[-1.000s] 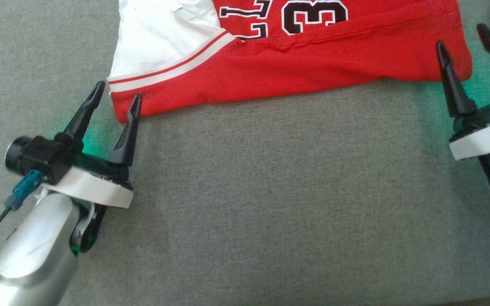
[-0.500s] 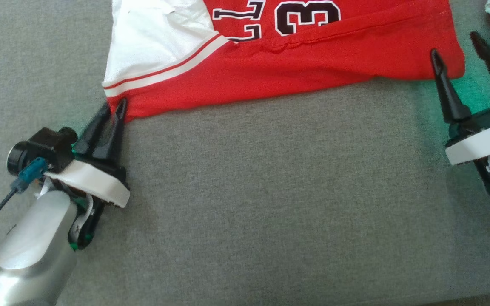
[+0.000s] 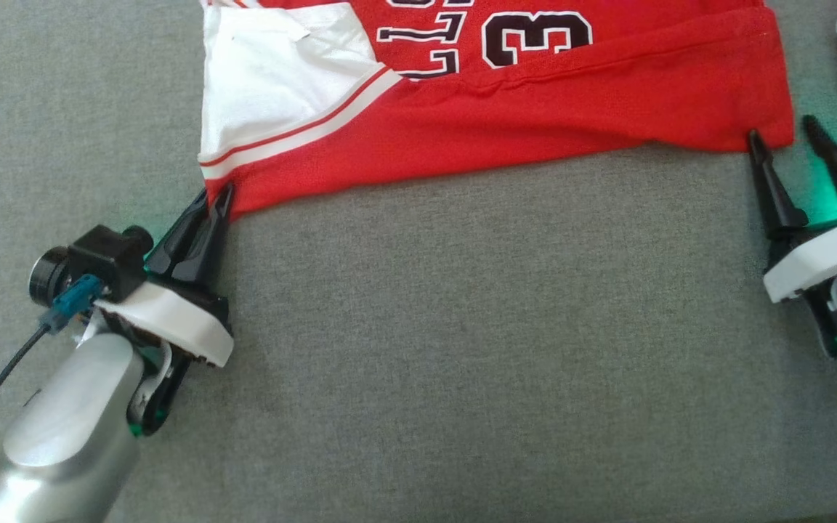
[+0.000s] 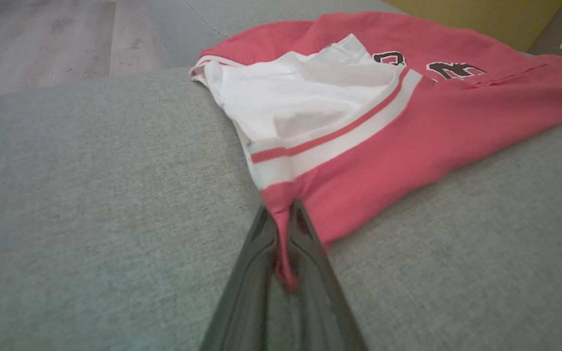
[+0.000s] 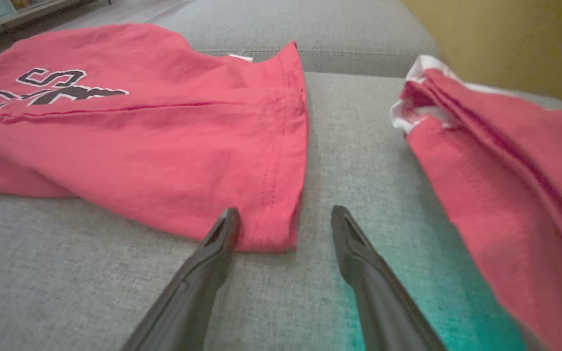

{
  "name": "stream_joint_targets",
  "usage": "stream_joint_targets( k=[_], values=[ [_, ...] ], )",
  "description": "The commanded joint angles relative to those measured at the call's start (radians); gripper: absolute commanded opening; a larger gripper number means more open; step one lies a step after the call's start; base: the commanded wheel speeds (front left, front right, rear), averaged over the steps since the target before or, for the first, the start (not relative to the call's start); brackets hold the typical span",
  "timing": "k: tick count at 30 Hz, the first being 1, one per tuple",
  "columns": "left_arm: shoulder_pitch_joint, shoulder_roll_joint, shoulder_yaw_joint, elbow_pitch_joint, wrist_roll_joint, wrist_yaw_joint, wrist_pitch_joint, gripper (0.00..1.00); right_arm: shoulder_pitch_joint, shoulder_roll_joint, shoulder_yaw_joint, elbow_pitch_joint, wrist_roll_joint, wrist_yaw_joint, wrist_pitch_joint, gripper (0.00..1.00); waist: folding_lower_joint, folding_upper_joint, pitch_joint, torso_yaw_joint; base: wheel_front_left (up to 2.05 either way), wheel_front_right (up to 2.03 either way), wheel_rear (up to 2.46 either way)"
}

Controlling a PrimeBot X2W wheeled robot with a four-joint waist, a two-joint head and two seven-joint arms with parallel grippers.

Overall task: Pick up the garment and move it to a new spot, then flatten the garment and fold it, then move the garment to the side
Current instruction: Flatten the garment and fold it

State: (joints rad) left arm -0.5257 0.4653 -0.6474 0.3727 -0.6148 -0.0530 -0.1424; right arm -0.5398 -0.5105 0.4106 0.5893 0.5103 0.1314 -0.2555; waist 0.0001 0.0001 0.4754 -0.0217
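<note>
While left fingers [image 3: 208,240] pinch garment [image 3: 535,109] corner, right fingers [image 3: 769,185] wide, at opposite corner.

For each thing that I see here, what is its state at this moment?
red garment: spread on the grey cushion, slightly creased, one corner pinched.
left gripper: shut on the red garment's near corner.
right gripper: open, astride the opposite near corner.
second red garment: bunched up, lying apart at the right.

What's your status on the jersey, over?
Left hand shut on jersey corner. Right hand open, astride the other corner. Second red garment lies right of it, apart.
</note>
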Motion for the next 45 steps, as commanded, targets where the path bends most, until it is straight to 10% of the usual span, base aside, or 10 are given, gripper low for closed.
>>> stream_joint_targets(
  k=[1, 3, 25, 39, 40, 41, 42, 43, 45],
  values=[
    [0.034, 0.047, 0.015, -0.004, 0.010, -0.001, -0.001, 0.00, -0.004, -0.007, 0.030, -0.002, 0.039, -0.001, 0.001, 0.45, -0.0001, -0.0001, -0.002, 0.001, 0.00, 0.00, 0.00],
    [0.034, 0.054, 0.010, -0.010, 0.017, -0.003, -0.006, 0.00, -0.018, -0.011, 0.067, 0.011, 0.087, -0.001, 0.006, 0.00, -0.0001, -0.0001, -0.004, -0.001, 0.00, 0.00, 0.00],
    [0.249, 0.211, -0.061, -0.272, 0.117, 0.086, -0.036, 0.00, 0.260, -0.261, 0.199, -0.165, 0.374, -0.001, 0.019, 0.00, -0.0001, -0.0001, -0.101, -0.013, 0.00, 0.00, 0.00],
    [0.426, 0.268, -0.063, -0.420, 0.028, 0.142, 0.020, 0.00, 0.462, -0.262, 0.120, -0.281, 0.370, -0.001, 0.125, 0.00, -0.0001, -0.0001, -0.134, -0.024, 0.00, 0.00, 0.00],
    [0.425, 0.267, -0.064, -0.421, 0.026, 0.142, 0.022, 0.00, 0.471, -0.259, 0.113, -0.289, 0.370, -0.001, 0.138, 0.35, -0.0001, -0.0001, -0.135, -0.024, 0.00, 0.00, 0.00],
    [0.423, 0.266, -0.064, -0.420, 0.026, 0.142, 0.023, 0.05, 0.477, -0.256, 0.105, -0.296, 0.366, -0.001, 0.148, 1.00, -0.0001, -0.0001, -0.135, -0.024, 0.00, 0.00, 0.00],
    [0.419, 0.264, -0.065, -0.417, 0.027, 0.143, 0.025, 0.40, 0.482, -0.252, 0.093, -0.301, 0.361, -0.001, 0.155, 1.00, -0.0001, -0.0001, -0.134, -0.024, 0.00, 0.00, 0.00],
    [0.412, 0.261, -0.066, -0.416, 0.030, 0.143, 0.027, 1.00, 0.486, -0.247, 0.080, -0.305, 0.355, -0.001, 0.160, 1.00, -0.0001, -0.0001, -0.133, -0.024, 0.00, 0.00, 0.00],
    [0.392, 0.259, -0.066, -0.415, 0.038, 0.141, 0.029, 1.00, 0.490, -0.237, 0.059, -0.322, 0.339, -0.001, 0.169, 1.00, -0.0001, -0.0001, -0.131, -0.024, 0.00, 0.00, 0.00]
  ],
)
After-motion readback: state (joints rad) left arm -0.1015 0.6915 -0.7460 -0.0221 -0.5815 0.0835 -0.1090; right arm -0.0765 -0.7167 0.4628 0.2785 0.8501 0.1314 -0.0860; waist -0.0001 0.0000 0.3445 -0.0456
